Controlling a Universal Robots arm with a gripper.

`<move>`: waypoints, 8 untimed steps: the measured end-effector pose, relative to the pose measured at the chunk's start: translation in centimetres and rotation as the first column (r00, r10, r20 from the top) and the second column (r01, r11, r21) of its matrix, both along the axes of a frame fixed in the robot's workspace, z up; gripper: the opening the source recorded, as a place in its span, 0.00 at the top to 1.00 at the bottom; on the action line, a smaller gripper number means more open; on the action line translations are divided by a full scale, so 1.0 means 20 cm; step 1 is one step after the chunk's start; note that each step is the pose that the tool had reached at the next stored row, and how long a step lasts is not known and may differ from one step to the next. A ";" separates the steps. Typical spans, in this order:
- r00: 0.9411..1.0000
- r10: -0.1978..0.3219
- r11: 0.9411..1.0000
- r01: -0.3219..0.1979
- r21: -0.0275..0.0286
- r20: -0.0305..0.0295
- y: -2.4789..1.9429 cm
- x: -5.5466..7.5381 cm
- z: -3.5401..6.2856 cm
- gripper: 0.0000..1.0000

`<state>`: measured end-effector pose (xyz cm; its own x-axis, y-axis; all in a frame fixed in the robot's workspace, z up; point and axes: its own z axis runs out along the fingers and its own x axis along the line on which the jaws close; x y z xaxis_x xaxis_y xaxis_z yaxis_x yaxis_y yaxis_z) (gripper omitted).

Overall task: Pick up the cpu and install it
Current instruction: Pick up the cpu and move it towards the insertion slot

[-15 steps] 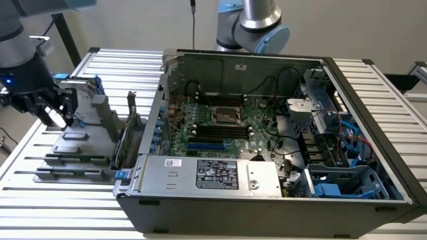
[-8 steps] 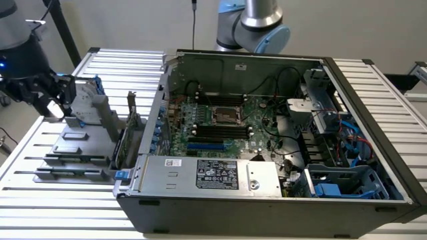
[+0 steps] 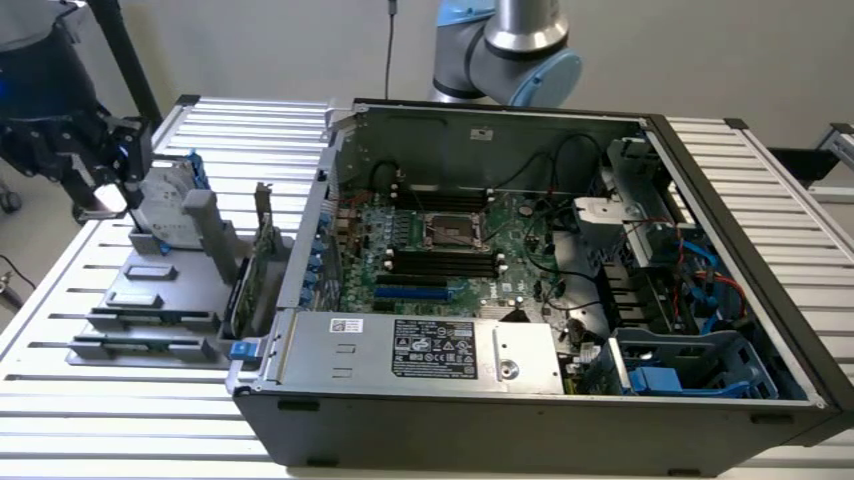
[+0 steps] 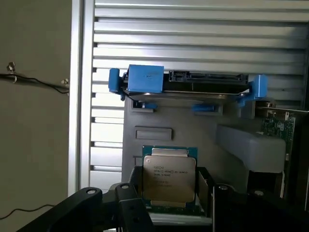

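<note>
I'm looking down through the wrist view and I'm seeing the cpu (image 4: 169, 175) sitting square between the gripper (image 4: 170, 186) fingers (image 4: 134, 195), silvery lid facing the camera and its green edge showing around it. The jaws are standing wide, yet each one is pressing against a side edge of the chip, so I'm reading this as a grasp on the cpu and not a free hand.

Beyond the chip I'm seeing the grey holder (image 4: 183, 128) lying on the slatted table (image 4: 193, 34), and the hard drive (image 4: 193, 87) standing on edge in its blue frame at the holder's far side.

In the exterior view the gripper (image 3: 96, 195) is hanging at the exterior view's left, just beside the hard drive (image 3: 167, 195) and above the far end of the grey holder (image 3: 147, 300). The open computer case (image 3: 534, 410) is lying well apart from it, towards the exterior view's right, and the motherboard socket (image 3: 447, 232) inside is facing up with its metal frame showing.
</note>
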<state>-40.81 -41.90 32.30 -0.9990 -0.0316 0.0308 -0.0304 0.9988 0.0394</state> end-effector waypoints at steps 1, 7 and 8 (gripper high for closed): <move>1.000 0.001 1.000 -0.001 0.000 0.000 0.000 0.01 0.024 0.46; 1.000 0.004 1.000 -0.004 0.000 -0.001 0.001 0.10 0.158 0.46; 1.000 0.004 1.000 -0.004 0.000 -0.001 0.002 0.12 0.172 0.46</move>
<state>-38.43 -41.87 35.74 -0.9988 -0.0360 0.0317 -0.0347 0.9986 0.0395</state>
